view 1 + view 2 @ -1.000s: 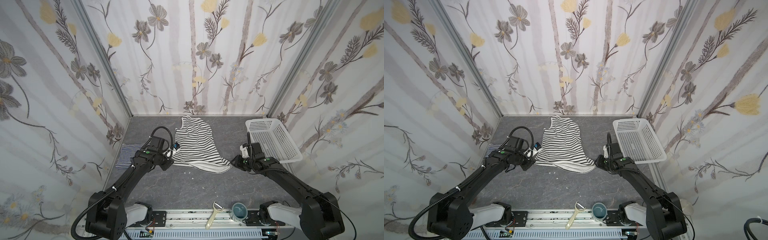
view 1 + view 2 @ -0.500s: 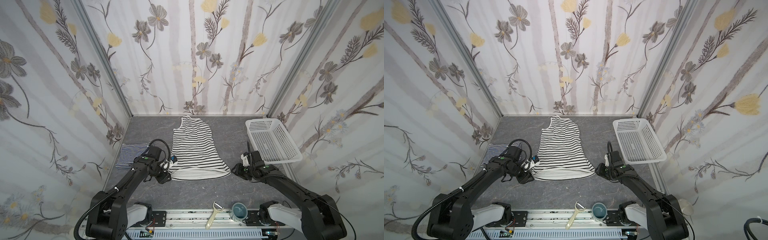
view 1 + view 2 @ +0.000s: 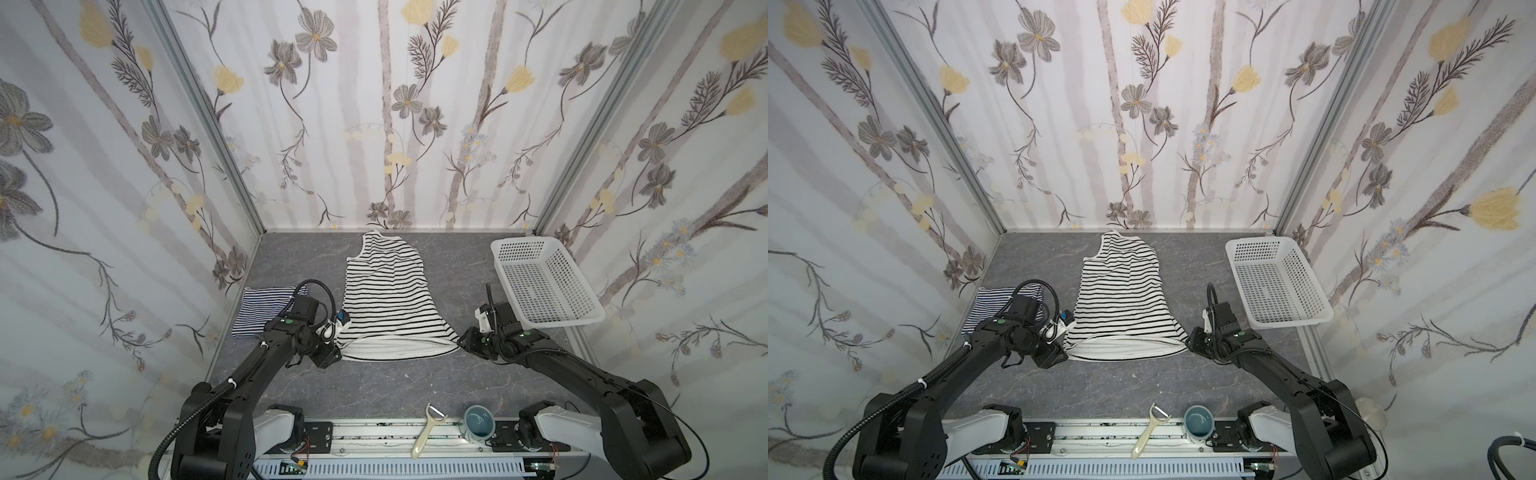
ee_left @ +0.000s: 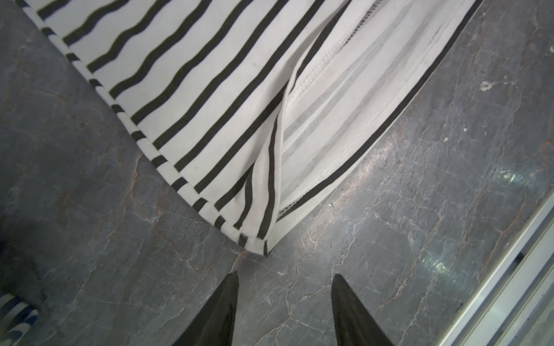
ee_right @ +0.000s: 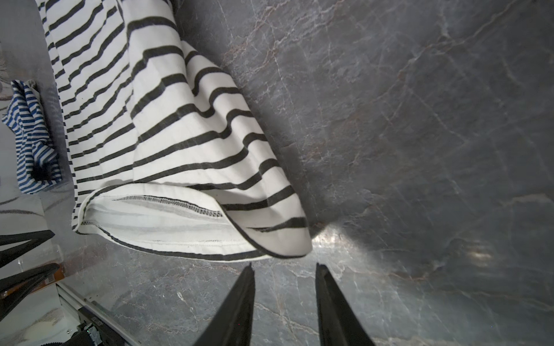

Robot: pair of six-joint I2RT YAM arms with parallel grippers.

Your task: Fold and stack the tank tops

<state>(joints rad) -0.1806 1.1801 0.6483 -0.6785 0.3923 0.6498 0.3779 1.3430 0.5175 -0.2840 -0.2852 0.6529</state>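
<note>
The white tank top with thin black stripes [image 3: 390, 299] [image 3: 1125, 299] lies flat mid-table, hem toward the front and slightly gaping. The navy-and-white striped tank top [image 3: 266, 307] [image 3: 992, 303] lies folded at the left, partly behind my left arm. My left gripper [image 3: 332, 358] [image 4: 284, 278] stands open just off the hem's left corner [image 4: 257, 245], holding nothing. At the hem's right corner [image 5: 284, 242], my right gripper [image 3: 462, 343] [image 5: 284, 266] is also open with only bare table between its fingers.
A white perforated basket [image 3: 544, 282] [image 3: 1279, 282] stands at the right, close behind my right arm. A peeler [image 3: 428, 432] and a teal cup [image 3: 478, 422] rest on the front rail. Flowered walls close in the left, back and right sides.
The black-striped top was pulled toward the front and laid out flat. My left gripper opened and let go of its hem corner. Both grippers have drawn back just off the hem.
</note>
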